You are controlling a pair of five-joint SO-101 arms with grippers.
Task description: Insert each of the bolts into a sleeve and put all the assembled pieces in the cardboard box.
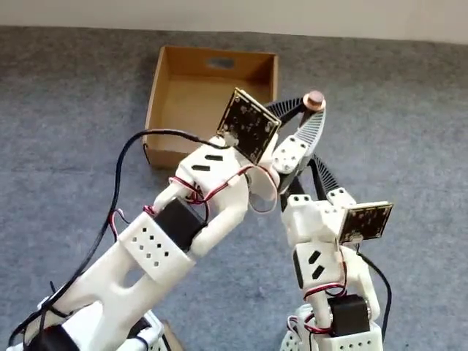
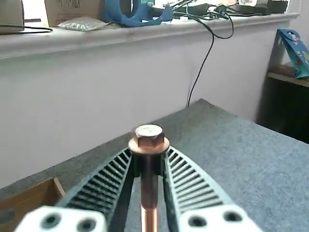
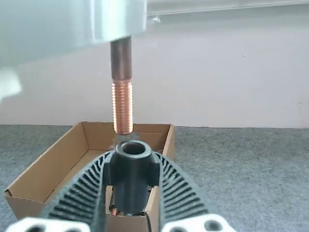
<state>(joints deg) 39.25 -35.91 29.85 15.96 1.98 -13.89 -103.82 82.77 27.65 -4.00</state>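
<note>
Cardboard box (image 1: 155, 110) at 11 o'clock in the high view, open side up, on the grey table (image 1: 66, 110).

Moving right: the left arm runs from 7 o'clock up toward centre. We put the left claw (image 1: 306, 113) just off the box's 3 o'clock side, raised above the table. It's clamped on the bolt (image 1: 314, 99), and its ribbed fingers (image 2: 186, 179) pinch the shank right under the hex head. Bolt is copper-coloured, head up, shank hanging straight down, threads at the low end.

Further right: the right arm comes up from 5 o'clock. We see the right claw (image 3: 131, 159) directly under the left one. It's closed on the sleeve (image 3: 130, 179), which is black and upright with its bore facing up, one finger on each side.

Bolt tip sits just above the sleeve's mouth, not quite lined up with the bore, not yet inside. We can't tell whether tip and rim touch. Bolt and sleeve are both held in the air near the box's 3 o'clock wall, neither in the box. From the right wrist view we see the box behind the sleeve, with a pale wall (image 3: 231, 72) beyond.
</note>
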